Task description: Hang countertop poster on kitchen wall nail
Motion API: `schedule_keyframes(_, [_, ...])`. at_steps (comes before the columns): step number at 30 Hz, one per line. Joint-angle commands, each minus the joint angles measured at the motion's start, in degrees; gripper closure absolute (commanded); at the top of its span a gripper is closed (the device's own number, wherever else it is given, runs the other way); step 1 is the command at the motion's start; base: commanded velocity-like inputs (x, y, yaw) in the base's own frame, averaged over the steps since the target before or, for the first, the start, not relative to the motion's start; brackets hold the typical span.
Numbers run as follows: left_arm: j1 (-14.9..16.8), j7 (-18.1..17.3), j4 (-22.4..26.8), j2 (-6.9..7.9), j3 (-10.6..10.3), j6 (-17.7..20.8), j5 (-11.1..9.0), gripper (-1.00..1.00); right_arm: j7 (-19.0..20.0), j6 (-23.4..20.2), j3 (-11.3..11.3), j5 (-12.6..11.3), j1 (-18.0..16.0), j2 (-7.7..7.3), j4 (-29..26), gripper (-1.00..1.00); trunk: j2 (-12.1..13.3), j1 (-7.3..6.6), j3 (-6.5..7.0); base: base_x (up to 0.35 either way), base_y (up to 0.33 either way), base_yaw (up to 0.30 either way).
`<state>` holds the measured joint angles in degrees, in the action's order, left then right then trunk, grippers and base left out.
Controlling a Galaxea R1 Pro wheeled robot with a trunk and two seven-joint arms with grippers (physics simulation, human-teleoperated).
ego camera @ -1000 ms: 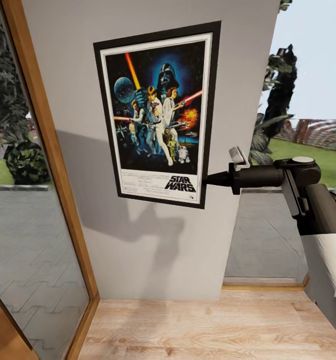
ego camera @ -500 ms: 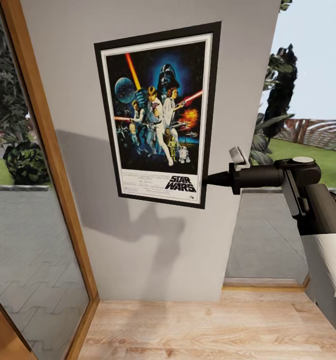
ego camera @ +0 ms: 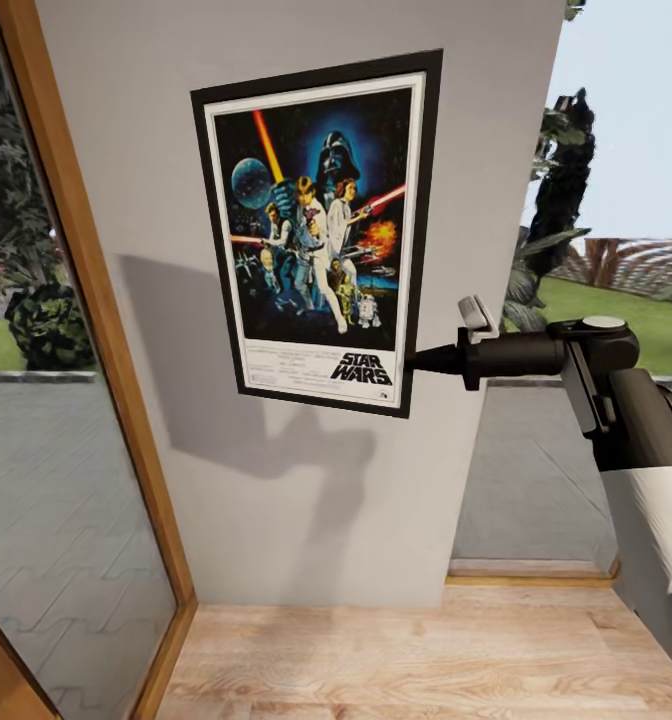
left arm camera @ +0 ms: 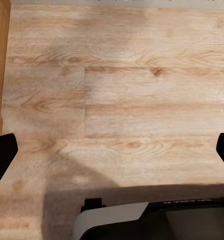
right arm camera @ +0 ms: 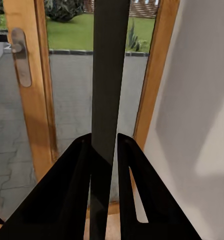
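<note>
One end effector (ego camera: 412, 358) (right), outstretched, gripping poster (ego camera: 316, 232)

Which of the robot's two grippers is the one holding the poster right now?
The right gripper: its fingers clamp the poster's lower right edge in front of the grey wall. The left gripper hangs open over the wooden floor, holding nothing.

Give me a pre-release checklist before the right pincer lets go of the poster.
1. Right pincer clamped on the poster edge: ok.
2. Poster against the grey wall: not ok, still held away from it.
3. Poster hooked on a nail: not ok, none shows.
4. Poster level: not ok, slightly tilted.
5. Left pincer free, over the wooden floor: ok.
</note>
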<state>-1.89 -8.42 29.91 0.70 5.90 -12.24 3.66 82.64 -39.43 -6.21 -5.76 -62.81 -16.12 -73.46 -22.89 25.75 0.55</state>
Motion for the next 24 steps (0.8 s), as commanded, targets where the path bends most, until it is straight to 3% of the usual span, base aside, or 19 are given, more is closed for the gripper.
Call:
schedule_keyframes(1, [0.0,-0.5,0.1,-0.05,0.4,-0.1,0.4,-1.00,0.1,-0.6,-0.1,-0.4,0.1,-0.06,0.1,1.00,0.0,0.03,-0.01,0.180,0.000,0.000])
schedule_keyframes(24, [0.0,-0.5,0.1,-0.06,0.5,-0.1,0.4,-1.00,0.1,-0.5,-0.1,-0.4,0.2,-0.10,0.2,1.00,0.0,0.03,-0.01,0.299,0.000,0.000])
